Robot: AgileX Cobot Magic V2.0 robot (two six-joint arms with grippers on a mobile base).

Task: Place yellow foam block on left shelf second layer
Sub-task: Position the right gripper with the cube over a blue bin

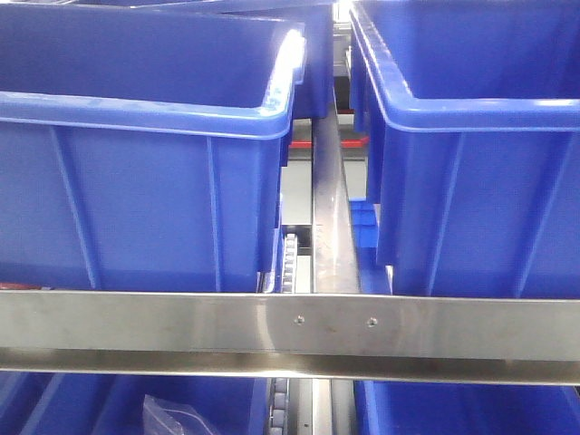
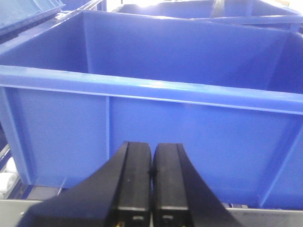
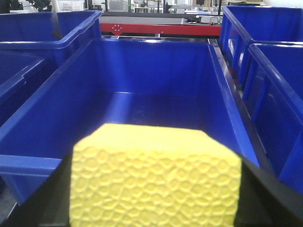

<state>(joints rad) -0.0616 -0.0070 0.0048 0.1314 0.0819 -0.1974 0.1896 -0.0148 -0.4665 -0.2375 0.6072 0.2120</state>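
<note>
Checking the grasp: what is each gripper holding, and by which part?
The right gripper clamps the yellow textured foam block by its left and right sides; the left gripper is shut, holding nothing.

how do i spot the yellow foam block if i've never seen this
Find the long blue bin centred in the right wrist view, among other blue bins. At its near rim the right gripper holds the yellow foam block: the only yellow thing, its face dimpled like honeycomb.

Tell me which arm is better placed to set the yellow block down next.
Right: the right pincer holds the yellow foam block before an open blue bin. The left pincer is shut, empty, facing a bin's outer wall.
</note>
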